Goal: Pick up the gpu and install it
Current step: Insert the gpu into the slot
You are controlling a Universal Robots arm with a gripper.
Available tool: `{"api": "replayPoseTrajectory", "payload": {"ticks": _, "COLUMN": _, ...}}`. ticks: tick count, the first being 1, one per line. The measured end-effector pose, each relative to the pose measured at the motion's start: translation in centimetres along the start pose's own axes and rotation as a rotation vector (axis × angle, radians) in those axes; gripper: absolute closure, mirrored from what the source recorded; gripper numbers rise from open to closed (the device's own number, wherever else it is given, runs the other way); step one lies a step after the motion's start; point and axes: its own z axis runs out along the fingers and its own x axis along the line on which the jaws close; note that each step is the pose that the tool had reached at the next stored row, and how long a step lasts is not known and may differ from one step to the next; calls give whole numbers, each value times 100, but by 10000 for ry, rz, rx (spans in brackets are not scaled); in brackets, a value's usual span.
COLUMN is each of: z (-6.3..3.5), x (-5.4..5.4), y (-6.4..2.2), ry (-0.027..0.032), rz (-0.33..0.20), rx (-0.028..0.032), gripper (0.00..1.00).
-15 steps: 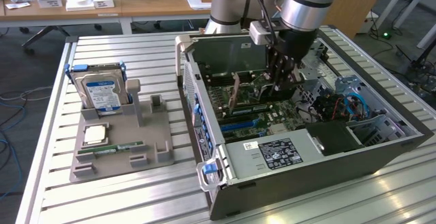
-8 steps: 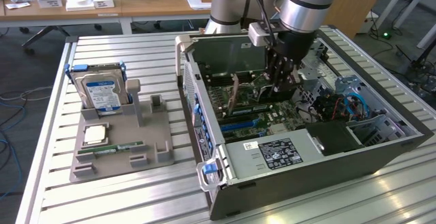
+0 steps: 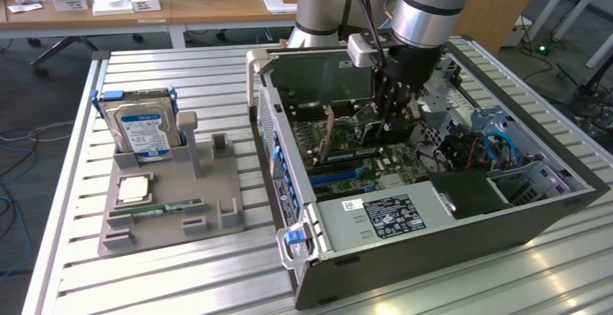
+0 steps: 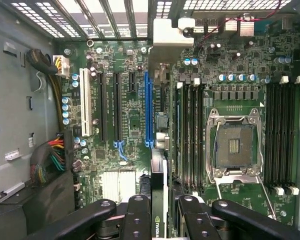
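Looking past the gripper, we see its fingers clamped on the gpu, edge-on over the motherboard; whether it touches a slot, we cannot tell.

— Anything legible?
— "NVIDIA", printed lengthwise on the edge of the gpu.
— And the power supply label, lower centre of the exterior view?
— Print too small to read.

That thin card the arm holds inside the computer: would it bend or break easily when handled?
Probably stiff: the gpu stands straight and edge-on in the tool, with no sag. It looks thin, so it is likely light for its length. Held over the motherboard, it could twist or crack if pushed sideways.
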Motion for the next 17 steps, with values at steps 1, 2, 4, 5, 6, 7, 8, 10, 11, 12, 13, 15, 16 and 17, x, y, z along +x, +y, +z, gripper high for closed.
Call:
{"api": "replayPoseTrajectory", "payload": {"ticks": 1, "z": 2, "x": 0, "y": 0, "ry": -1, "rz": 1, "rx": 1, "gripper": 74}}
{"api": "replayPoseTrajectory", "payload": {"ticks": 2, "z": 9, "x": 0, "y": 0, "ry": -6, "rz": 1, "rx": 2, "gripper": 74}}
{"api": "replayPoseTrajectory", "payload": {"ticks": 4, "z": 20, "x": 0, "y": 1, "ry": 0, "rz": 1, "rx": 0, "gripper": 74}}
{"api": "replayPoseTrajectory", "payload": {"ticks": 5, "z": 26, "x": 0, "y": 1, "ry": -1, "rz": 1, "rx": 0, "gripper": 74}}
{"api": "replayPoseTrajectory", "payload": {"ticks": 6, "z": 29, "x": 1, "y": 1, "ry": 0, "rz": 1, "rx": 0, "gripper": 74}}
{"api": "replayPoseTrajectory", "payload": {"ticks": 7, "z": 29, "x": 1, "y": 1, "ry": 1, "rz": 1, "rx": -1, "gripper": 74}}
{"api": "replayPoseTrajectory", "payload": {"ticks": 8, "z": 29, "x": 1, "y": 1, "ry": 1, "rz": 1, "rx": -1, "gripper": 74}}
{"api": "replayPoseTrajectory", "payload": {"ticks": 10, "z": 30, "x": 1, "y": 1, "ry": 0, "rz": 1, "rx": 0, "gripper": 74}}
{"api": "replayPoseTrajectory", "payload": {"ticks": 11, "z": 30, "x": 1, "y": 1, "ry": 0, "rz": 1, "rx": 0, "gripper": 74}}
{"api": "replayPoseTrajectory", "payload": {"ticks": 12, "z": 32, "x": 1, "y": 1, "ry": -1, "rz": 1, "rx": 0, "gripper": 74}}
{"api": "replayPoseTrajectory", "payload": {"ticks": 13, "z": 35, "x": 0, "y": 1, "ry": -3, "rz": 1, "rx": 1, "gripper": 74}}
{"api": "replayPoseTrajectory", "payload": {"ticks": 15, "z": 41, "x": 1, "y": 1, "ry": -2, "rz": 1, "rx": 0, "gripper": 74}}
{"api": "replayPoseTrajectory", "payload": {"ticks": 16, "z": 43, "x": 1, "y": 1, "ry": 0, "rz": 2, "rx": 0, "gripper": 74}}
{"api": "replayPoseTrajectory", "payload": {"ticks": 17, "z": 46, "x": 1, "y": 1, "ry": 1, "rz": 1, "rx": 0, "gripper": 74}}
